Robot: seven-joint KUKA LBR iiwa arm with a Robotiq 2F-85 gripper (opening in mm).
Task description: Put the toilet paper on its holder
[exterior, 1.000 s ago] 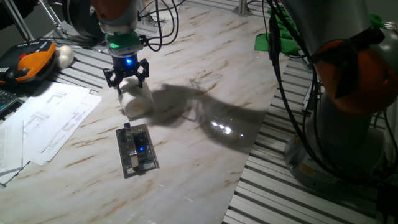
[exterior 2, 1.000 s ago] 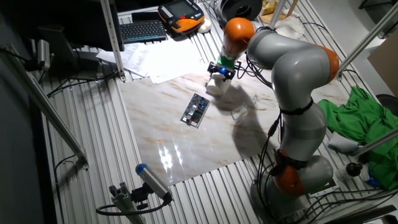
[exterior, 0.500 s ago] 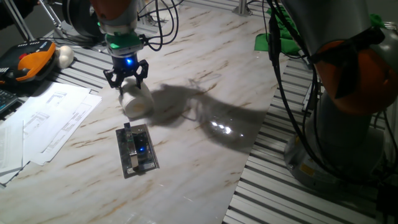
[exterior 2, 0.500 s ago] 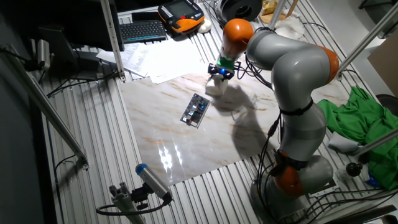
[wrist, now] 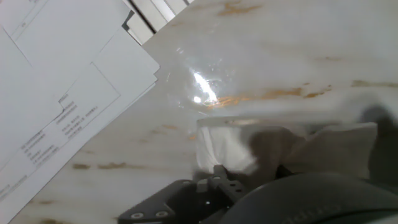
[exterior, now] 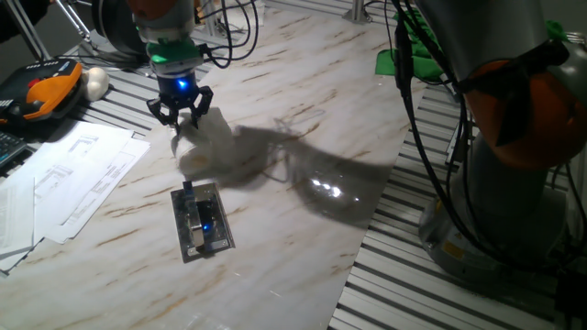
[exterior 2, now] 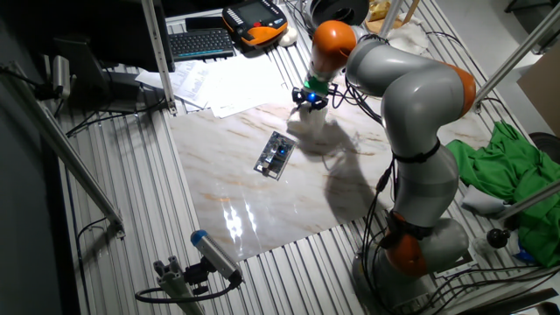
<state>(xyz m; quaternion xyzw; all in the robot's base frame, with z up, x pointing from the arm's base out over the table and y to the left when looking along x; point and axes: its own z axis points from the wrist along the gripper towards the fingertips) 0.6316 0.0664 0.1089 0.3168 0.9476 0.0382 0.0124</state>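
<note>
We are seeing the holder (exterior: pixel 202 221) lying flat on the marble table (exterior: pixel 303 110) nearest us, apart from everything else. Just beyond it, the toilet paper (exterior: pixel 204 142) is sitting directly below the gripper (exterior: pixel 182 112), its upper part between the dark fingers. The hand view shows it at the fingers, and the jaws are closing on it. Paper sheets (exterior: pixel 64 174) are lying alongside.

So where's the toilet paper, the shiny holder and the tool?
toilet paper (exterior: pixel 204 139): one fixed view, its white side.
holder (exterior: pixel 203 221): one fixed view, middle of the plate.
tool (exterior: pixel 181 111): one fixed view, between its fingertips.
</note>
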